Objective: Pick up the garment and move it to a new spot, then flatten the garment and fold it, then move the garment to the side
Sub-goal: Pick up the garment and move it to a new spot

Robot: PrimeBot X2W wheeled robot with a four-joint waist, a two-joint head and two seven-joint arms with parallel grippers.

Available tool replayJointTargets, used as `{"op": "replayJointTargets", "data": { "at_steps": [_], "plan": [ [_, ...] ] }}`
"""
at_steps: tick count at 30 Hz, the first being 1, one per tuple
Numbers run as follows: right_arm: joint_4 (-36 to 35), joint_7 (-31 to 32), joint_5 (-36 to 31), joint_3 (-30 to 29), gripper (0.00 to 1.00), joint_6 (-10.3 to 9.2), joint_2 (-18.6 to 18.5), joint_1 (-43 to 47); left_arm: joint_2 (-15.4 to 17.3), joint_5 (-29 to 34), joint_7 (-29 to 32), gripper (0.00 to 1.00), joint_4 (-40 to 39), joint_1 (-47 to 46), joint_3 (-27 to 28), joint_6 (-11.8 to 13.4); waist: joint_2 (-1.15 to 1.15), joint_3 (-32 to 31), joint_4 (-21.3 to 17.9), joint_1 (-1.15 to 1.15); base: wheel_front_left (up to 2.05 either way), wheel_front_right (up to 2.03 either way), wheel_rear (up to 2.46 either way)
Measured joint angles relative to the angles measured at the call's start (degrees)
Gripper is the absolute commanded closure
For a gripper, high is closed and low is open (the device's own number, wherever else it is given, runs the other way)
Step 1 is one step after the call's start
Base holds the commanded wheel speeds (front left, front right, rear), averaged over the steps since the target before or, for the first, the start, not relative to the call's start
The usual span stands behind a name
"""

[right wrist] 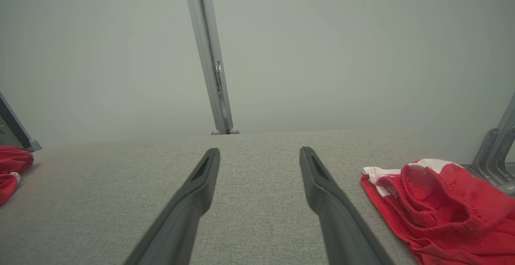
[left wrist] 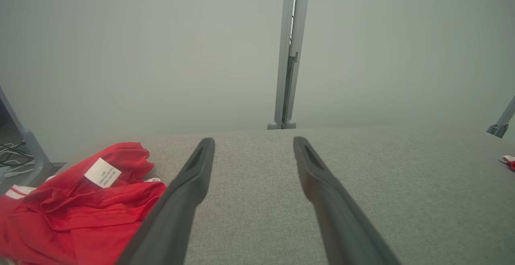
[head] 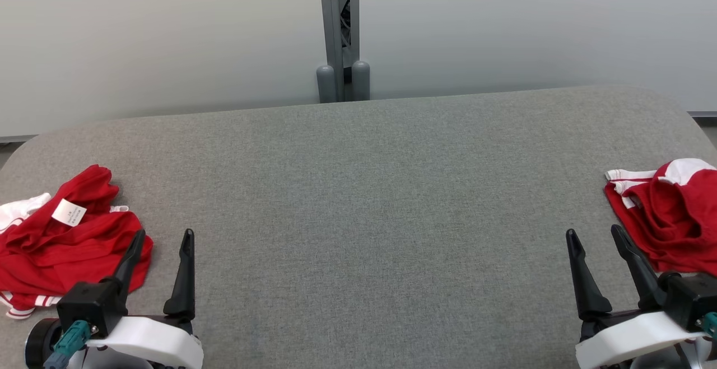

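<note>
My left gripper (head: 164, 233), lower left of head view, has both dark fingers spread w/ nothing btwn them. My right gripper (head: 592, 230), lower right, is likewise spread & empty. A crumpled red garment (head: 61, 246) w/ white striped trim lies bunched at the left edge of the grey fabric-covered table (head: 364, 190), its white rectangular label (head: 68, 212) face up. A second red-and-white bunched garment (head: 672, 218) sits at the right edge.
</note>
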Motion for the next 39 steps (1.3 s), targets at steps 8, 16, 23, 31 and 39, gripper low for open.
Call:
{"op": "replayJointTargets", "data": {
  "at_steps": [8, 16, 23, 31, 39],
  "plan": [
    [0.0, -0.2, 0.2, -0.4, 0.00, 0.00, 0.0, 0.1, 0.0, -0.1, 0.0, 0.00, 0.2, -0.9, -0.1, 0.0, 0.00, 0.2, 0.5, 0.00, 0.00, 0.00, 0.00],
    [-1.6, 0.6, -1.6, 1.6, 0.00, 0.00, 0.0, -0.8, -0.8, -0.1, -2.1, 0.00, 0.6, -4.6, 1.1, -1.5, 0.00, 1.3, 8.4, 0.00, 0.00, 0.00, 0.00],
    [-1.4, 1.1, -2.1, 4.2, 0.00, 0.00, 0.0, -2.9, -1.0, -0.5, -3.3, 0.00, 1.8, -4.7, 3.5, -2.6, 0.00, 2.1, 16.6, 0.00, 0.00, 0.00, 0.00],
    [0.4, 1.0, -1.2, 6.7, 0.00, 0.00, 0.1, -3.8, -2.0, -0.8, -3.9, 0.00, 3.0, -3.9, 5.0, -3.4, 0.00, 2.5, 25.9, 0.00, 0.00, 0.00, 0.00],
    [1.9, 0.5, -0.6, 8.0, 0.00, 0.00, 0.1, -4.1, -2.5, -0.8, -3.9, 0.00, 3.2, -3.0, 5.2, -3.9, 0.00, 1.9, 28.8, 0.00, 0.00, 0.00, 0.00]
  ]
}}
